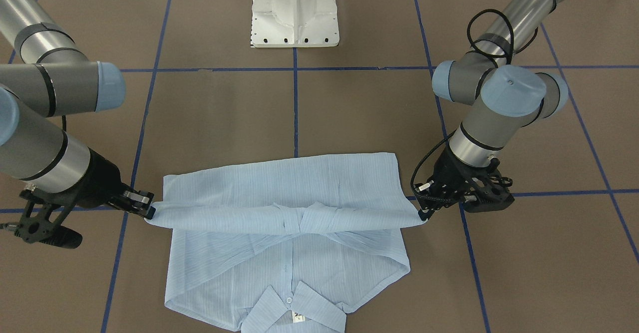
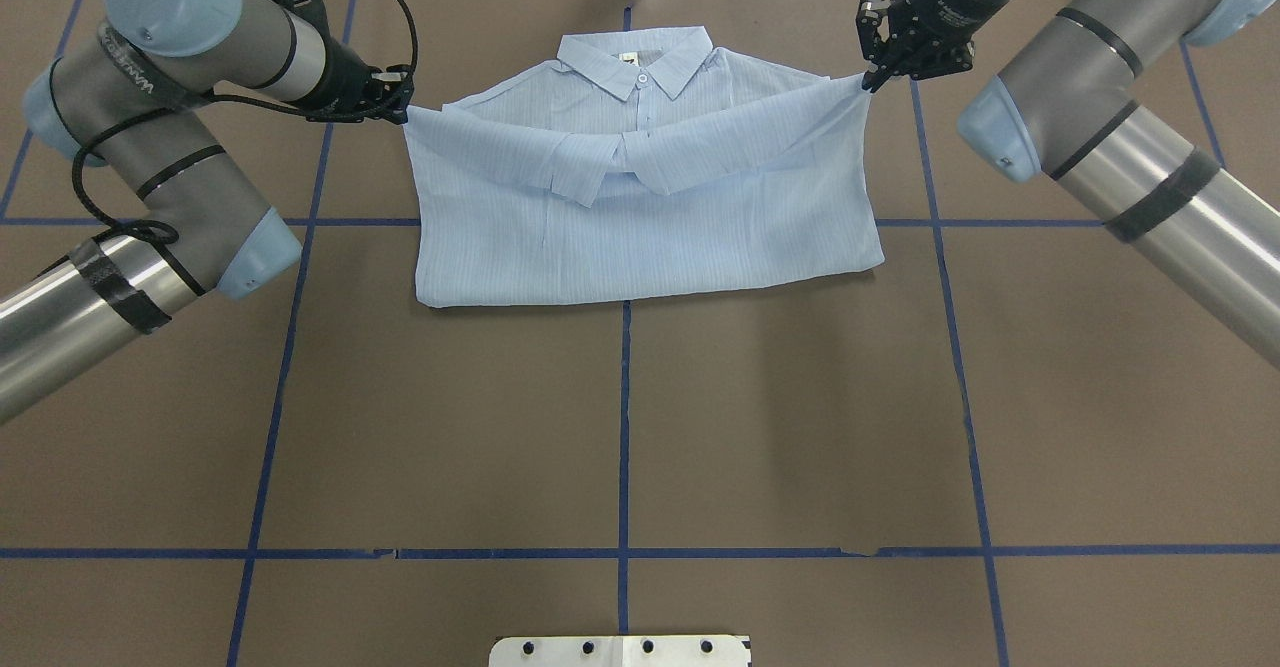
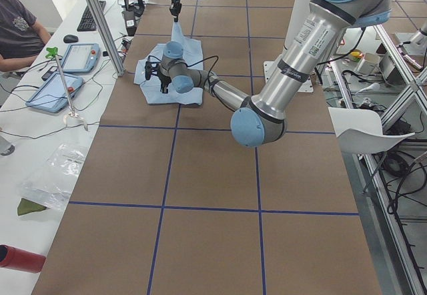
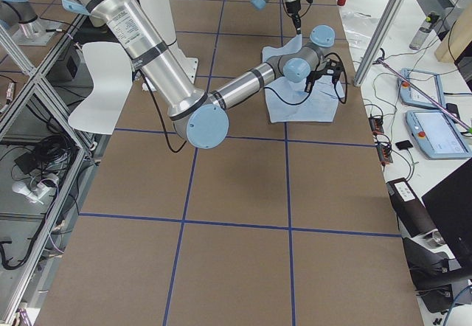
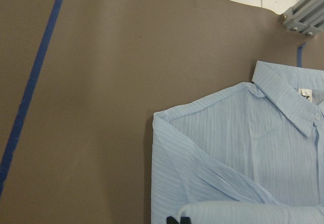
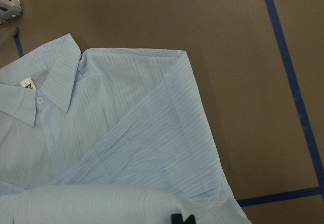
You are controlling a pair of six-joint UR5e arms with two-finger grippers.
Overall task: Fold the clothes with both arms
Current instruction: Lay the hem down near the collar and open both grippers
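The light-blue shirt (image 2: 650,237) lies collar-away at the far middle of the table, sleeves crossed over its front, its lower part doubled up. My left gripper (image 2: 405,113) is shut on the fold's left corner, and my right gripper (image 2: 868,83) is shut on the right corner. Between them the held edge hangs as a raised band above the shirt (image 1: 284,263). Facing the robot, the left gripper (image 1: 424,217) is at the right and the right gripper (image 1: 150,212) at the left. Each wrist view shows the collar and cloth, shirt (image 5: 243,148) and shirt (image 6: 116,133), with dark fingertips at the bottom edge.
The white pedestal base (image 1: 295,11) stands at the robot's side of the brown mat, which is crossed by blue tape lines (image 2: 624,417). Beyond the far table edge run a desk with tablets (image 3: 57,91), cables, and a seated person (image 3: 20,31).
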